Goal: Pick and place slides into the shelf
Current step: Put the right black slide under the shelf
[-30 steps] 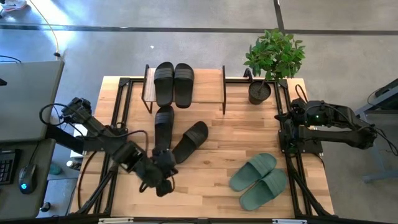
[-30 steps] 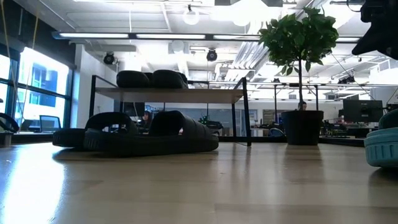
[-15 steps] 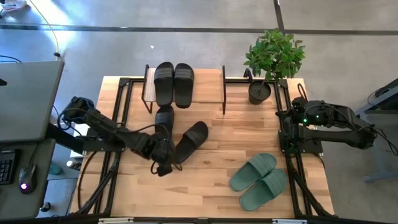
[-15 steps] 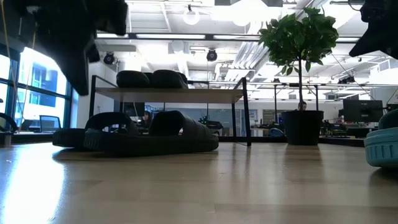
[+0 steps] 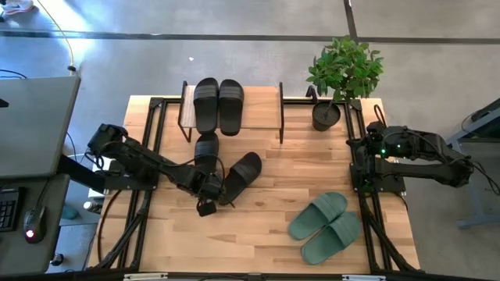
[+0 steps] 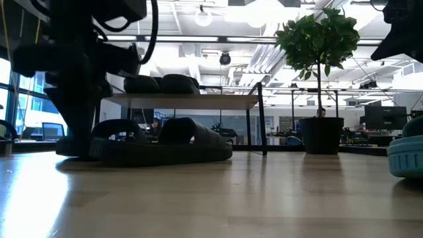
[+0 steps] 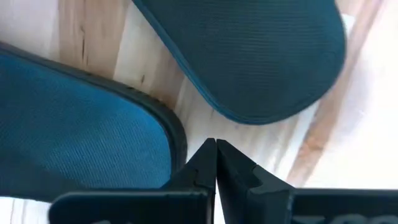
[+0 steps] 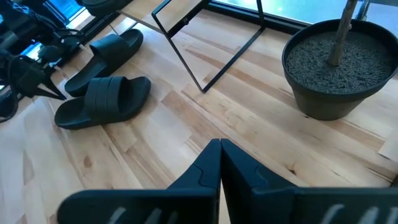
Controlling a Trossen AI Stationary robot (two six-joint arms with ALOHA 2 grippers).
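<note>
The left gripper (image 5: pixel 212 190) hung low over the pale plank surface (image 5: pixel 273 226), its fingers (image 7: pixel 211 163) pressed together with nothing between them, just at the heel ends of two matte black slides. One of these, the straight black slide (image 5: pixel 206 150), lay pointing toward the shelf (image 5: pixel 262 105); the angled black slide (image 5: pixel 241 176) slanted away beside it. The left wrist view showed what the others did not: finely ribbed footbeds with rounded ends, and a strip of bare wood between the two soles.

On the shelf's light wooden top, carried by a thin black metal frame, another black pair (image 5: pixel 219 104) sat side by side. The low view showed their rounded humps above the plank edge and the two lower slides overlapping in dark profile, with the left arm looming in front.

The sage green pair (image 5: pixel 326 226) lay together near the front right of the surface. The right gripper (image 8: pixel 220 163) waited by the right edge, fingers closed and empty, close to a potted plant (image 5: pixel 341 74) in a dark round pot of gritty soil.
</note>
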